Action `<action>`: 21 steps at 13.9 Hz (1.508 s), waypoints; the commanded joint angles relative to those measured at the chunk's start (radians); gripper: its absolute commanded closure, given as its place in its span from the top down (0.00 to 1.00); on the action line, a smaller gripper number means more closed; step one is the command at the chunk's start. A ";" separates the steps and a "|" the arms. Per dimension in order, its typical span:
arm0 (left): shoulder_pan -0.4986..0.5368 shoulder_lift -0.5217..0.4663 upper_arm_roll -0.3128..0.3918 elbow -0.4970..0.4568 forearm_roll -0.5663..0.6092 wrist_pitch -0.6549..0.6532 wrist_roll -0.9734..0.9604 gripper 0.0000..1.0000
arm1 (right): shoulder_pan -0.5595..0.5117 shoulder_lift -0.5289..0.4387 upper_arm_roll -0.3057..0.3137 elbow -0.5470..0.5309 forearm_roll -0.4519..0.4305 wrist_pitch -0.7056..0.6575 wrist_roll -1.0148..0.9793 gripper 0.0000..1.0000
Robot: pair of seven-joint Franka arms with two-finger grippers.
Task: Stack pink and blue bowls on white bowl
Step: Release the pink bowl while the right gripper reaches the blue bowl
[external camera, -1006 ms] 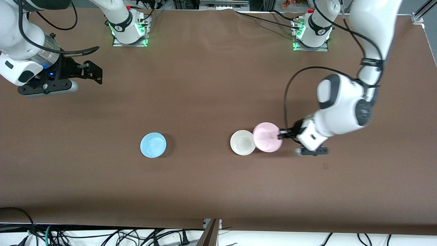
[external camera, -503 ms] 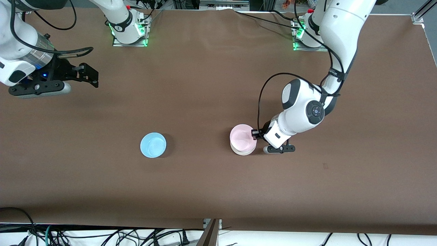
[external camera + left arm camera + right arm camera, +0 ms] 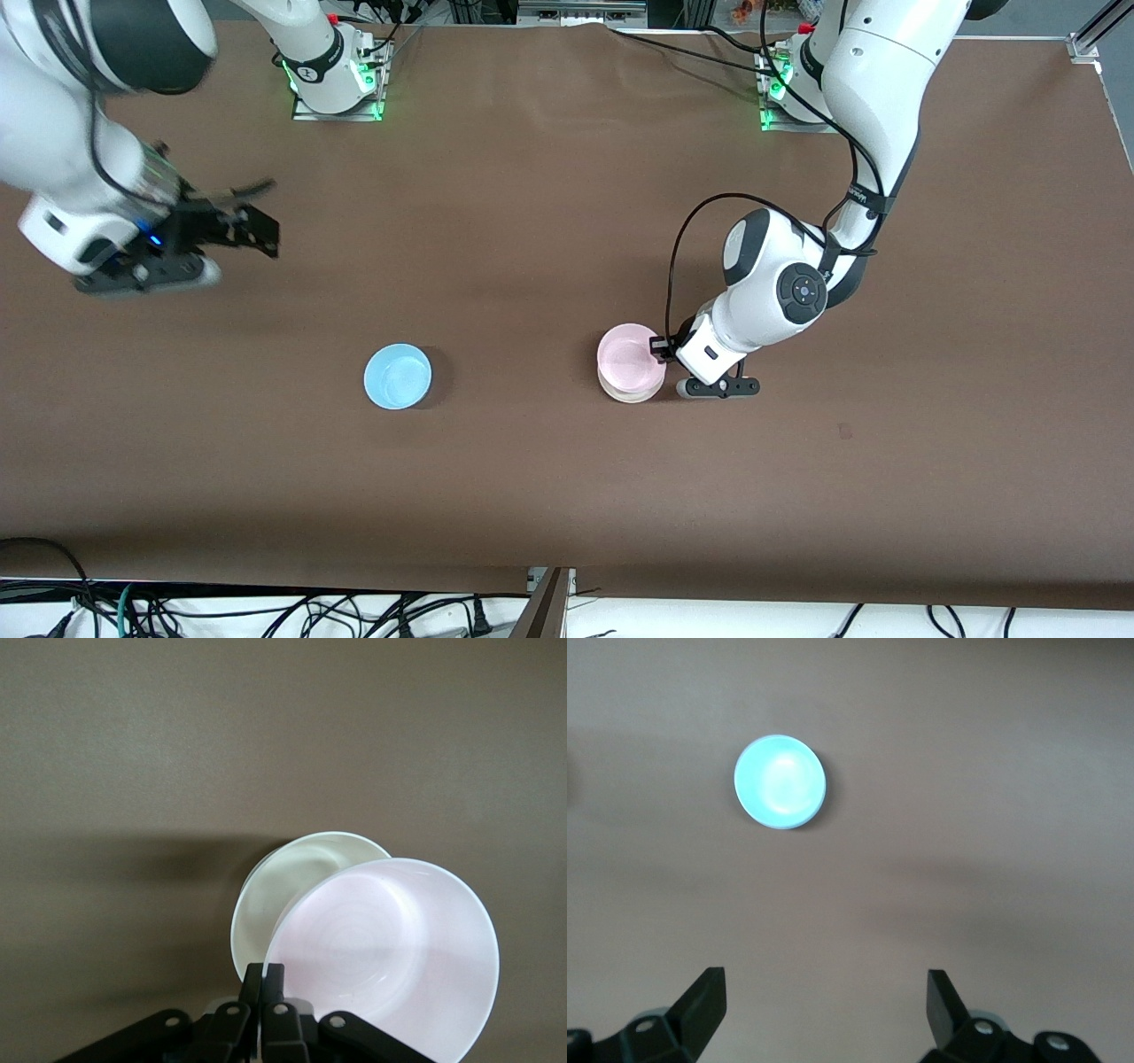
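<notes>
The pale pink bowl (image 3: 628,356) is over the white bowl (image 3: 631,396), whose rim shows just under it. My left gripper (image 3: 660,347) is shut on the pink bowl's rim at the side toward the left arm's end. In the left wrist view the pink bowl (image 3: 390,948) is offset over the white bowl (image 3: 279,890), with the left gripper (image 3: 264,979) pinching its rim. The light blue bowl (image 3: 398,377) stands alone toward the right arm's end. My right gripper (image 3: 255,234) is open and empty above bare table. The right wrist view shows the blue bowl (image 3: 780,781) ahead of the open right gripper (image 3: 824,1001).
The brown table (image 3: 532,221) holds only the three bowls. The arm bases (image 3: 335,84) stand along the edge farthest from the front camera. Cables hang past the edge nearest that camera.
My left gripper carried the pink bowl from beside the white bowl to over it, then held nearly still. My right gripper moved toward the blue bowl.
</notes>
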 commanded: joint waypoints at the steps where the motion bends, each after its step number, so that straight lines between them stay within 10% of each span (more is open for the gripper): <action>1: -0.011 0.014 0.011 0.014 0.021 0.005 -0.019 0.00 | 0.011 0.071 0.003 0.020 0.025 0.052 -0.019 1.00; 19: -0.011 0.059 0.028 0.047 0.022 0.034 -0.019 0.00 | 0.057 0.350 0.001 0.022 0.050 0.390 -0.019 1.00; 21: -0.011 0.064 0.028 0.047 0.022 0.034 -0.050 0.25 | 0.054 0.402 0.000 0.022 0.040 0.463 -0.034 1.00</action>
